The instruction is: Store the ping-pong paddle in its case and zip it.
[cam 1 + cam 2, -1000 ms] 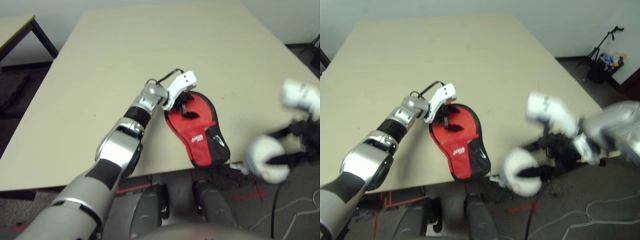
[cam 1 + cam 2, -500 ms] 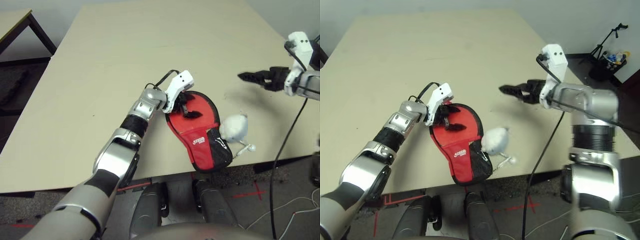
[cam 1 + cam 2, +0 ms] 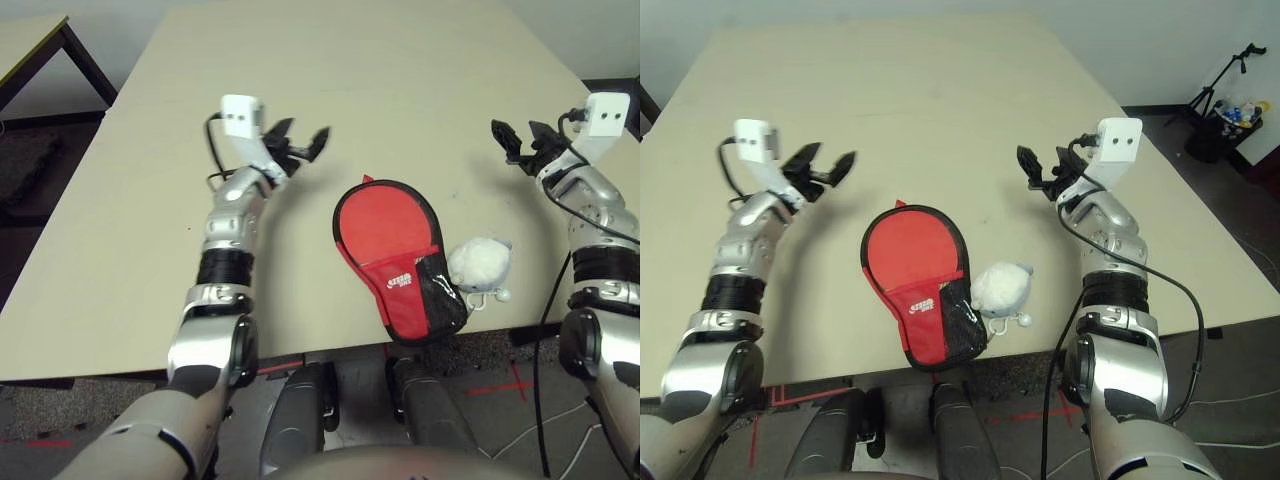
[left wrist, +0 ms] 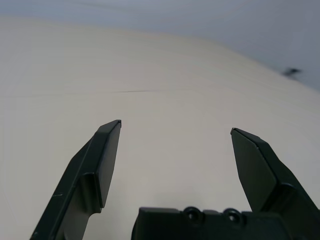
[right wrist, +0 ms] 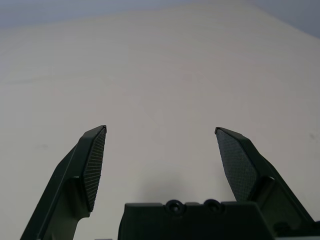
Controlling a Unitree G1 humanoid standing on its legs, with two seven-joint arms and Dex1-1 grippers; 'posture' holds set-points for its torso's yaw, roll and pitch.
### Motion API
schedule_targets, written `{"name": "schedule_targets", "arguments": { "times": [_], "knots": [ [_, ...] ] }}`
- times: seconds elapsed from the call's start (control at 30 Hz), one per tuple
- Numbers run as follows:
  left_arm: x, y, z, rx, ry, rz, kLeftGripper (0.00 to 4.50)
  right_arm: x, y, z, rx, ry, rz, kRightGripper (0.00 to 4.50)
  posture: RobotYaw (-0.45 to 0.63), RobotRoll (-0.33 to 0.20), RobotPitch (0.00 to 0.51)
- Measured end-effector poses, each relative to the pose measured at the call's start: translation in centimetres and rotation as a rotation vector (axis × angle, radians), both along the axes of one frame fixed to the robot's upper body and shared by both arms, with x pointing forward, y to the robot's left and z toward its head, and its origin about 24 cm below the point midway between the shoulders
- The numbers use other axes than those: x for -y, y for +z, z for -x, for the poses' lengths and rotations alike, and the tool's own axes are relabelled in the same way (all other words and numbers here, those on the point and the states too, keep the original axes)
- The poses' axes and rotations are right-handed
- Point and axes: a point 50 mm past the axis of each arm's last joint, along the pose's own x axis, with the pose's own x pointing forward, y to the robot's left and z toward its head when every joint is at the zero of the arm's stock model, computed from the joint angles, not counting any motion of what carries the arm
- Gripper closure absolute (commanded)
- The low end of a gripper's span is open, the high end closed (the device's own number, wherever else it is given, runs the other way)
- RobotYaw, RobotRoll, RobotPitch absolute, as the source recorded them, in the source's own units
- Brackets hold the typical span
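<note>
White fluffy ball on beige table, near the front edge, with a short string and small white bead trailing toward the edge. Second table with dark legs at far left. Dark floor with red tape marks and cables. Black stand and clutter by the wall, right.

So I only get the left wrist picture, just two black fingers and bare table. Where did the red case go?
Observer: The case lies flat near the table's front edge, between both arms.
Operator: Is anything next to it?
Observer: A white fluffy ball sits against its right side.
Operator: Is the other gripper holding something?
Observer: No, the right gripper is open and holds nothing, raised above the table, like the left gripper.
</note>
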Motion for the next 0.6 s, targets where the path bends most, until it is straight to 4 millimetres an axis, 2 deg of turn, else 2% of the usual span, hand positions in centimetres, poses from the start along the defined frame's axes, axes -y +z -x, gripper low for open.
{"name": "schedule_targets", "arguments": {
  "times": [0.2,0.47,0.6],
  "knots": [
    [-3.2,-2.1,1.9,-0.032,0.123,-0.005,0.0,0.6,-0.7,-0.2,-0.009,-0.048,0.03,0.02,-0.05,0.0,0.154],
    [-5.1,-1.5,2.8,0.015,0.224,-0.015,0.0,1.3,-1.7,-0.4,-0.047,-0.154,-0.003,0.02,-0.04,0.0,0.169],
    [-5.6,-1.8,3.1,0.012,0.243,-0.012,0.0,2.0,-1.5,-0.3,-0.054,-0.186,-0.008,0.02,-0.05,0.0,0.174]
  ]
}}
